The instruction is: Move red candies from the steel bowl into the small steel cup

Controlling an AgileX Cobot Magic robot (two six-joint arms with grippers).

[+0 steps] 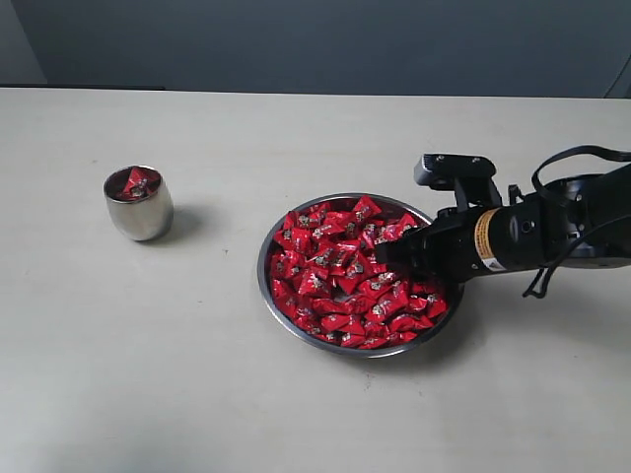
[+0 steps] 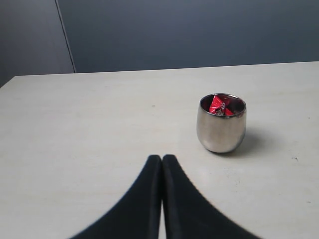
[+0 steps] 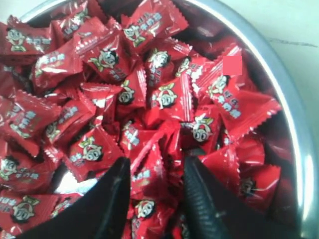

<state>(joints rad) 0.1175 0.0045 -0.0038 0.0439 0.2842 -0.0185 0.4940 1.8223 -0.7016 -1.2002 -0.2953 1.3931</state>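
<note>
My right pincer (image 3: 157, 167) sits low in the right wrist view. Its jaws are spread and dug into the red candies (image 3: 164, 94), with one wrapper between the two fingers. To do this well I should close slowly on that single candy, pinching its plump middle rather than a crimped end. Then I lift straight up, so that neighbours slide off inside the steel bowl (image 3: 291, 119). The pile is deep and slippery, so a double pick looks likely.

My left pincer (image 2: 161, 158), at the bottom of the left wrist view, is pressed together on nothing. Beyond it, right of centre, the small steel cup (image 2: 221, 124) stands upright with a few candies inside. In the exterior view it stands at the left, well apart from the bowl. The tabletop (image 1: 148, 374) is pale and matte, and a dark blue-grey wall (image 1: 296, 39) fills the top of the frame.
</note>
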